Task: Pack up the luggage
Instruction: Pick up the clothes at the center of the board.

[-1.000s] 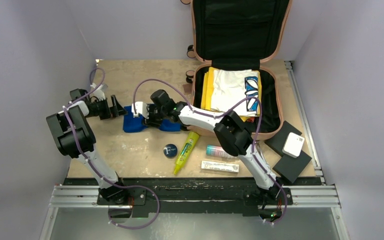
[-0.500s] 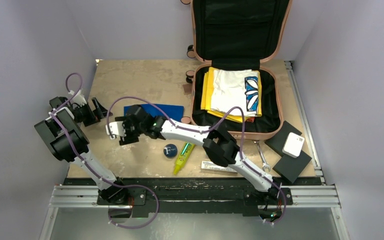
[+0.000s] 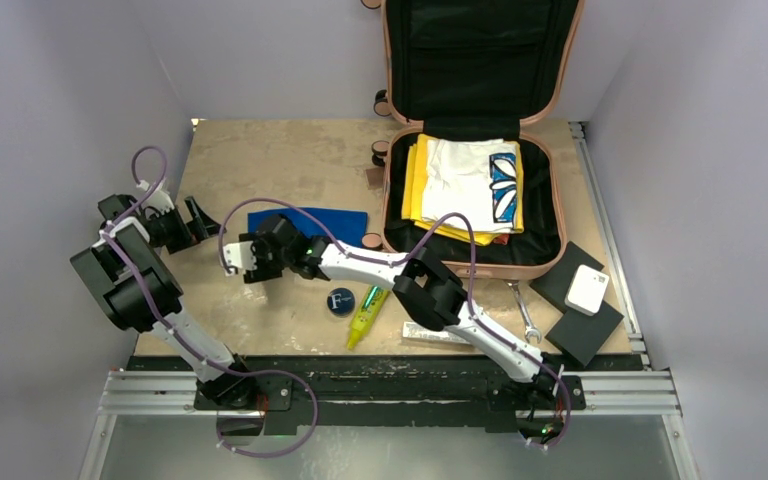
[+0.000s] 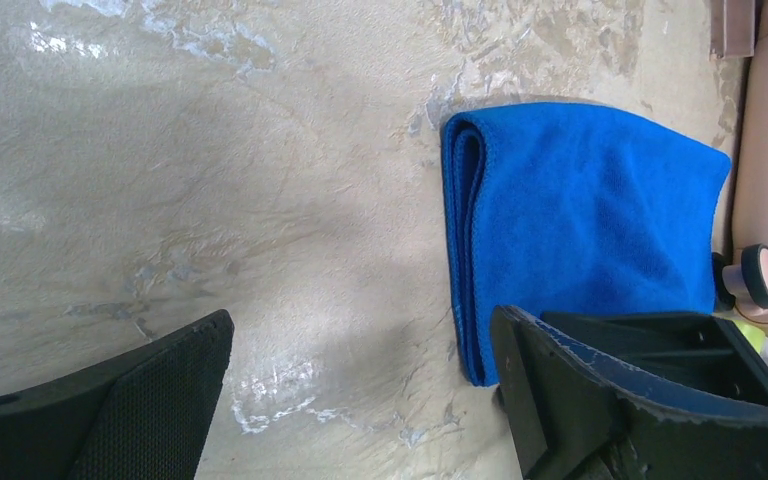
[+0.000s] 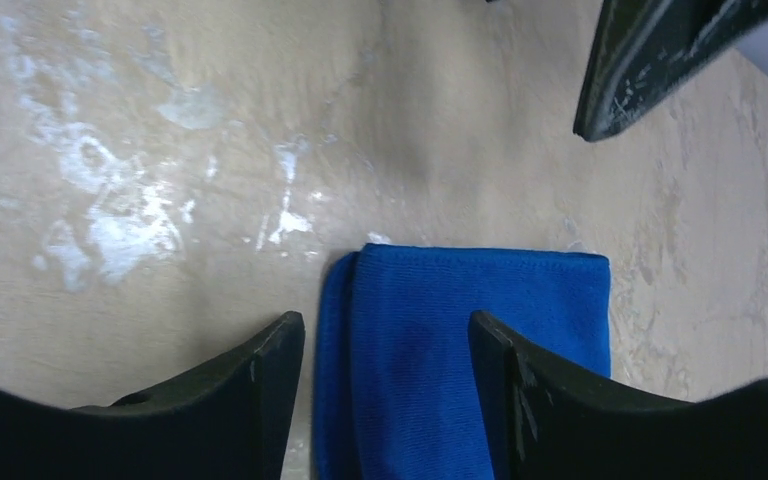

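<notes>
The luggage lies open at the back right, its lid against the wall, with folded yellow and white clothes inside. A folded blue towel lies flat on the table left of it. My right gripper is open and empty, reaching far left, just in front of the towel's left end. In the right wrist view the gripper is above the towel. My left gripper is open and empty, left of the towel. In the left wrist view the gripper is over bare table, the towel beyond.
A round dark tin, a yellow-green tube, a white box and a wrench lie near the front edge. Black square pads with a white box sit front right. A suitcase wheel shows.
A second ago both grippers were at the towel, which was partly hidden under the right arm. Both have drawn back to the left, and the towel lies flat and folded.
</notes>
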### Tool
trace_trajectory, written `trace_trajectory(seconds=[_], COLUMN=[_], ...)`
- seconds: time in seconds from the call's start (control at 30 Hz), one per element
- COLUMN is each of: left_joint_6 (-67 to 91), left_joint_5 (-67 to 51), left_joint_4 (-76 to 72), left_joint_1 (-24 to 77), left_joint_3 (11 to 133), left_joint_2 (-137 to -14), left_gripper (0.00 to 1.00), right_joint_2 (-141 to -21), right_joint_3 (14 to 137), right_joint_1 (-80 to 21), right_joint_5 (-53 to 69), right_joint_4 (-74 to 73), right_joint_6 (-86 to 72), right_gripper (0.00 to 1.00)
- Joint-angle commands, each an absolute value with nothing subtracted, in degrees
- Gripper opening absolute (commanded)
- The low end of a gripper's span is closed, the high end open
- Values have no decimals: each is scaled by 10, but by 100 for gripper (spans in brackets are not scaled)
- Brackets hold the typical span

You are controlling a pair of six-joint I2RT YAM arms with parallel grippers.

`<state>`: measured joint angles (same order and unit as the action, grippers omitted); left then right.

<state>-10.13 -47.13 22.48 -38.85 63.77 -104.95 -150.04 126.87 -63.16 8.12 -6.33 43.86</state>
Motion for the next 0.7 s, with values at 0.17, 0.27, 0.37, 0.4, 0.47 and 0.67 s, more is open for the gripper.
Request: trace_trajectory(seconds=[0.17,0.27,0.37,0.4,0.47,0.67], left_joint_6=[-125,-127,-133,-135,-136,-128], left_joint_5=[-492,-498,-501,-498,-493,-495], left_joint_4=[224,226,231,235,240,261], left_joint_1=[-388,-387,-379,-373,-357,-305], left_joint_3=[614,611,609,610,611,621], left_joint_2=[-998,-1000,-1007,-1010,-1019,-1047], left_gripper=[99,99,99,99,99,99], right_joint_2=[-1523,-1528,-1527,-1526,-1522,-1503], right_joint_3=[1298,1301,1304,1307,1319,1359], right_joint_1=[-610,-610,-609,-609,-606,-591], right_joint_5=[111,130,142,143,153,181], right_joint_4=[-79,-90,-89,-88,-86,-88], right_joint_6=[435,436,434,430,417,375], right_gripper=[42,17,0,0,0,0])
